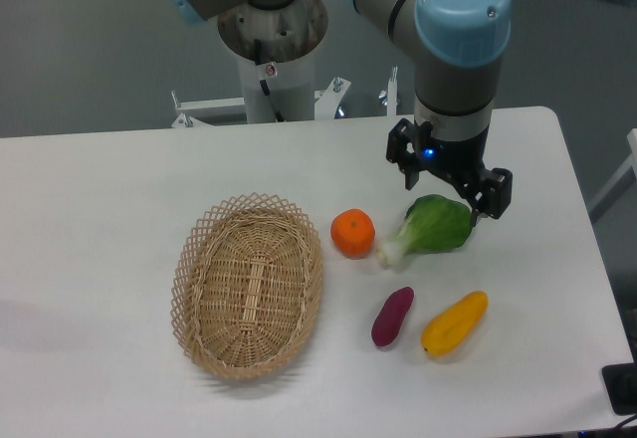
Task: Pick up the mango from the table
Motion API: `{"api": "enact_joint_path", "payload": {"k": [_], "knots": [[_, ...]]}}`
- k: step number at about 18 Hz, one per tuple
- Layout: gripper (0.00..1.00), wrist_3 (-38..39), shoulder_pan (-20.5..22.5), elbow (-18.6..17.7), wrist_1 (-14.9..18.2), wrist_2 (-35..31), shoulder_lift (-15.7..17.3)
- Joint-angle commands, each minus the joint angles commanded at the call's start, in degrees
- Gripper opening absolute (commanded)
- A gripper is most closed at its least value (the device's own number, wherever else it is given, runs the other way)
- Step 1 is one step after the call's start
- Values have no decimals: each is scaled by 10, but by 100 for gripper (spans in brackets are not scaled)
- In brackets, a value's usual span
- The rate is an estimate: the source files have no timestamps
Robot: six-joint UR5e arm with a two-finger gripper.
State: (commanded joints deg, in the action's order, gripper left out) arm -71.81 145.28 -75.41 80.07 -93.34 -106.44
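Gripper: I see the gripper (450, 182) hanging high over the far right part of the table (100, 179), its two black fingers spread apart with nothing between them.

Fingers: one finger (400, 147) shows at the left, the other finger (497, 197) at the right and a touch nearer to me; a small blue light glows on the body between them.

Under the gripper: the bok choy (430, 229) lies right below the open fingers, green leaves toward the right, pale stalk end pointing left; I cannot tell whether the right finger touches the leaves.

Mango: the mango (454, 324) lies on the table near the right front, yellow along most of its length and orange at its nearer left tip, tilted so the far end points right. It sits nearer than the bok choy, apart from the gripper.

Sweet potato: the dark purple sweet potato (392, 317) lies just left of the mango, close but not touching.

Tangerine: the tangerine (352, 233) sits just left of the bok choy's stalk end.

Basket: the oval wicker basket (249, 285) rests left of the fruit, nothing in it.

Arm: the grey arm with its blue cap (462, 12) drops in from the top, and its base column (271, 35) stands at the far edge.
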Motion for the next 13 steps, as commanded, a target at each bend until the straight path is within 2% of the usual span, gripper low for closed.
{"api": "enact_joint_path", "payload": {"k": [9,13], "knots": [[100,12,2,-10,-3,17,3],[100,90,-3,-6,-4,41,3]]}}
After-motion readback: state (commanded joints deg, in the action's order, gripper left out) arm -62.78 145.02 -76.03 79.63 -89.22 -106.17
